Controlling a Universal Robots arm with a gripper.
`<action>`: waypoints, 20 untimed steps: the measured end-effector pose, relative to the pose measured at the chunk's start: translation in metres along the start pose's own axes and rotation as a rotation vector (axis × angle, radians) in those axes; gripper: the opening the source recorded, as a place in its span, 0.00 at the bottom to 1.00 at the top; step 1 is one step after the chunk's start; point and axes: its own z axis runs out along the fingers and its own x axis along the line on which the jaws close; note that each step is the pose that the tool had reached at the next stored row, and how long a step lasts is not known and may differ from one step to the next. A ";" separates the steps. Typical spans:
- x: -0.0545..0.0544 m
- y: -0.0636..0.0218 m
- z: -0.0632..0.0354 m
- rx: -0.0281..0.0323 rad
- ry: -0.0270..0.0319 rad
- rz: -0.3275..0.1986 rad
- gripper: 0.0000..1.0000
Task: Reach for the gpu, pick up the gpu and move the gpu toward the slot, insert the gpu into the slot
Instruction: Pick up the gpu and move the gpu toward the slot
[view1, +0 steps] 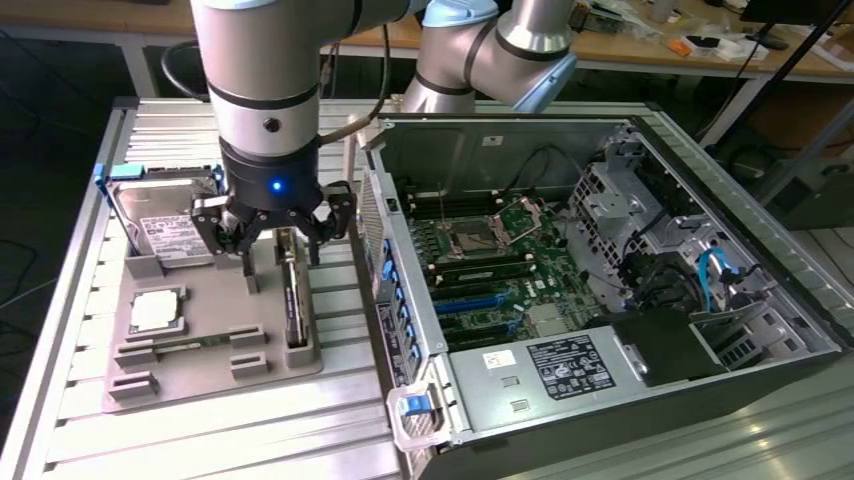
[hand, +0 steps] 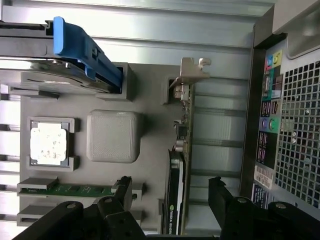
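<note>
The gpu (view1: 296, 300) stands on its edge in a holder of the grey fixture tray (view1: 200, 375), a thin dark card with its silvery bracket (hand: 192, 70) at the far end. My gripper (view1: 283, 245) hangs open just above the card's upper end. In the wrist view the gpu (hand: 176, 170) runs edge-on between my two black fingers (hand: 122, 192), with a gap on each side, and the gripper (hand: 172, 197) touches nothing. The blue slot (view1: 467, 299) lies on the green motherboard inside the open computer case, to the exterior view's right.
On the tray also sit a silver hard drive (view1: 160, 225) with a blue clip (hand: 85, 50), a square silver chip (view1: 156, 310) and a memory stick (view1: 187, 345). The case's rear wall (view1: 380, 270) rises right beside the gpu. Cables and drive cages crowd the case's right side.
</note>
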 end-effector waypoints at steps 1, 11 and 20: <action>0.000 0.0000 0.0019 -0.0001 -0.0001 0.000 0.72; 0.000 -0.0004 0.0203 0.0000 -0.0001 0.000 0.72; 0.000 -0.0007 0.0298 0.0001 0.0001 0.000 0.72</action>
